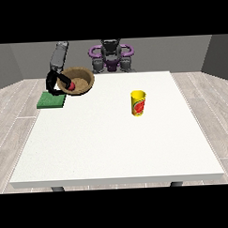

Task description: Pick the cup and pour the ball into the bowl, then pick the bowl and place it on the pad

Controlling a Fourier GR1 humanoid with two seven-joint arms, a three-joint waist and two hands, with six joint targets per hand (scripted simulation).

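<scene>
Bowl (77,81), brown and tilted with its opening facing the camera, is being held up above the far left corner of the white bench (114,139). The hand at the view's left (53,84) is gripping it, black fingers curling round its left rim. A red ball (72,85) is sitting inside the bowl near that rim. The green pad (50,101) is lying flat on the bench just below and left of the bowl. The yellow cup (138,103) is standing upright, well apart to the right. The other hand is not showing
</scene>
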